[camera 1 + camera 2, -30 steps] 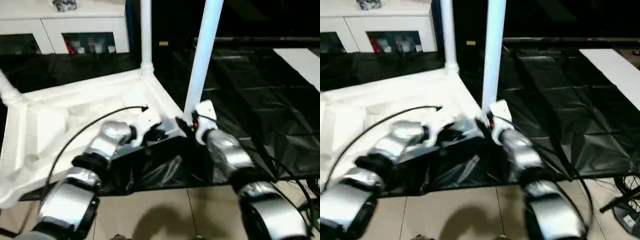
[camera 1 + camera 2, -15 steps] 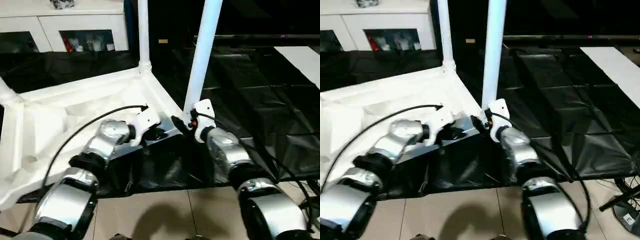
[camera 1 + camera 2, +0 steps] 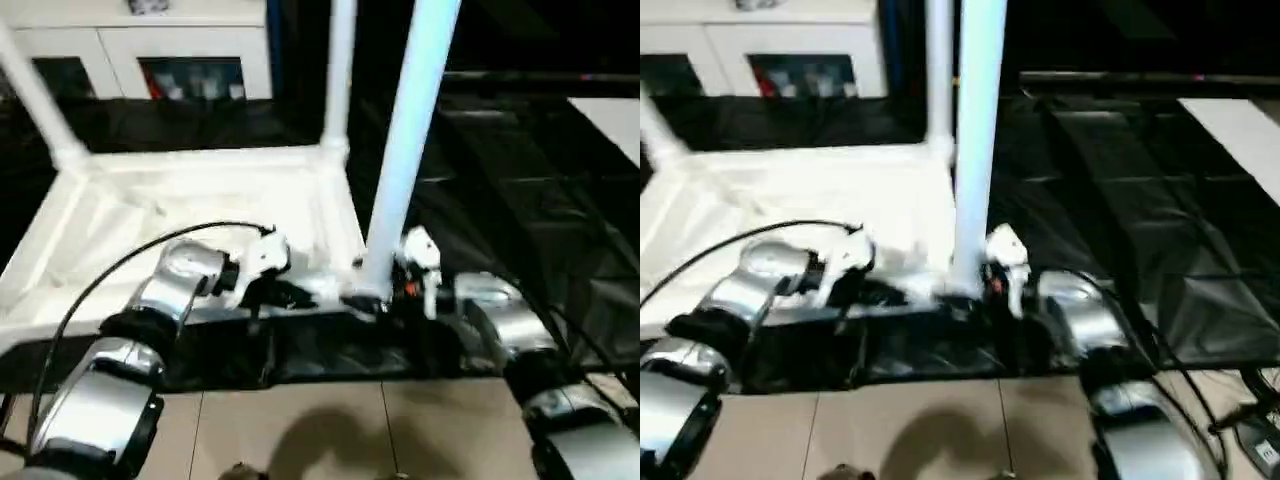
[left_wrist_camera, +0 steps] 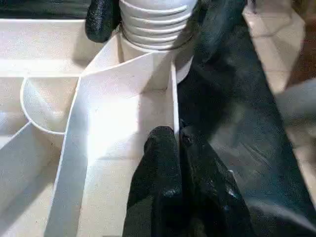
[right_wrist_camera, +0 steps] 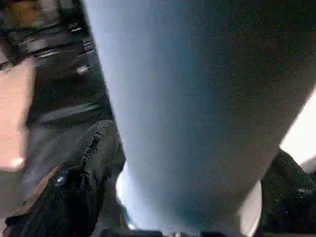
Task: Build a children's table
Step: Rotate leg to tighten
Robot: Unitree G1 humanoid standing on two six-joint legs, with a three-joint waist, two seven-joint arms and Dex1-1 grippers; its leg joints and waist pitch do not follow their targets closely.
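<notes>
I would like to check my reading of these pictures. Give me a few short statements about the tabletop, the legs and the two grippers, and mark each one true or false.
1. The tabletop lies upside down, its ribbed underside facing up. True.
2. The left gripper is wide open above the tabletop. False: its fingers are shut, pinching a thin wall at the tabletop's edge.
3. The right gripper has its fingers on either side of the base of the nearest leg. True.
4. The nearest leg lies flat on the black sheet. False: it stands upright in the near corner socket.
5. Another leg stands in the far corner socket. True.
</notes>
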